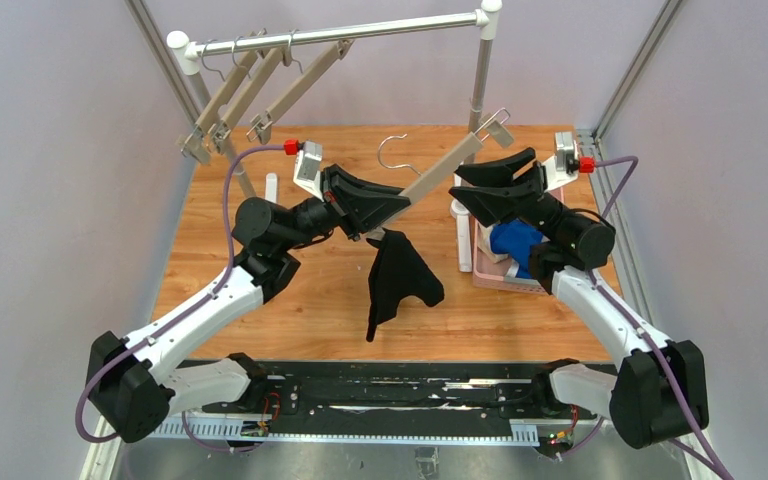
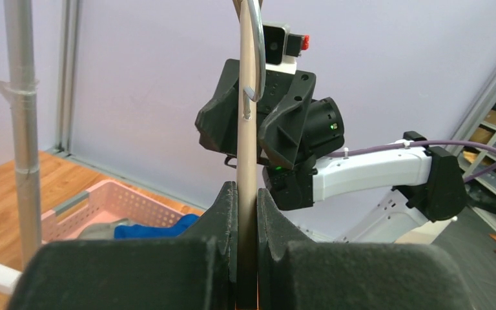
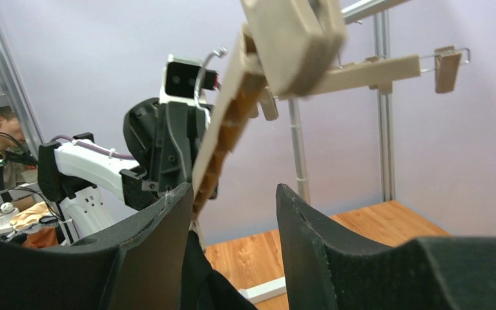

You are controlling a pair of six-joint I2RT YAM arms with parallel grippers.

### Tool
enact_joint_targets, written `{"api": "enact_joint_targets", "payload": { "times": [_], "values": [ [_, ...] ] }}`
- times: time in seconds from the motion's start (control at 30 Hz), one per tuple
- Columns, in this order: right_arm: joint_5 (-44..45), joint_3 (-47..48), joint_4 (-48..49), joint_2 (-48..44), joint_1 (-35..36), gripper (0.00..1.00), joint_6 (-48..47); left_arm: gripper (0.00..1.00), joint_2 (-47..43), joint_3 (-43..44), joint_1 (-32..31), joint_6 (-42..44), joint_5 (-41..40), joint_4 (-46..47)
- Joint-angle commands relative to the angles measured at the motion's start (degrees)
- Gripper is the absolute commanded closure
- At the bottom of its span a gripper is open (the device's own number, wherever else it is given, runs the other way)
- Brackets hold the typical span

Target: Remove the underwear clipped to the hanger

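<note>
Black underwear dangles from the low left end of the hanger over mid-table, long axis pointing straight down. The hanger bar slants low-left to high-right. Left claw is pinching the bar. Right claw is spread, with the bar just beside one finger.

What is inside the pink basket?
Bright blue briefs lie in the pink basket, with a bit of light grey cloth beside them. The right arm hangs over the basket and covers the rest, so anything deeper inside cannot be seen.
</note>
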Motion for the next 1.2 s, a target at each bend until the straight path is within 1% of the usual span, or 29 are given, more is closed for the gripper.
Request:
{"api": "enact_joint_targets", "payload": {
  "times": [0.0,0.33,0.47,0.6,0.8,0.83,0.87,0.93,0.97,1.1,1.13,1.17],
  "values": [
    [0.78,4.19,5.13,0.48,2.23,0.49,0.43,1.00,0.58,-0.62,-0.14,-2.64,0.72,7.51],
    [1.96,7.65,5.31,3.61,4.37,0.49,-0.14,1.00,1.16,-0.37,-0.32,-2.48,1.70,7.51],
    [2.11,9.19,5.37,5.20,5.23,0.53,-0.55,1.00,1.70,0.06,-0.41,-2.60,2.42,7.52],
    [1.76,11.11,5.39,7.08,6.44,0.60,-0.14,1.00,2.03,0.02,-0.49,-2.29,1.77,7.50],
    [1.05,11.97,5.40,8.70,7.75,0.62,0.18,1.00,2.35,0.04,-0.50,-1.87,1.04,7.51],
    [0.89,12.06,5.42,8.80,7.82,0.65,0.23,1.00,2.36,0.04,-0.50,-1.82,1.04,7.52],
    [0.80,12.10,5.43,8.92,7.87,0.72,0.17,1.00,2.38,0.04,-0.50,-1.76,0.87,7.54],
    [0.86,12.02,5.34,8.92,7.87,0.96,0.21,1.00,2.27,0.04,-0.45,-1.69,0.63,7.51],
    [0.88,11.93,5.29,8.89,7.87,0.99,0.18,1.00,2.26,0.08,-0.45,-1.65,0.60,7.51],
    [0.61,11.65,5.20,8.58,7.87,0.99,-0.48,1.00,2.26,0.38,-0.47,-1.81,0.43,7.44],
    [0.60,11.50,5.24,8.34,7.87,0.99,-0.71,0.98,2.19,0.39,-0.51,-1.77,0.53,7.43],
    [0.78,11.40,5.22,8.19,7.87,0.99,-0.92,0.93,2.11,0.39,-0.45,-1.55,0.71,7.25]
  ]
}}
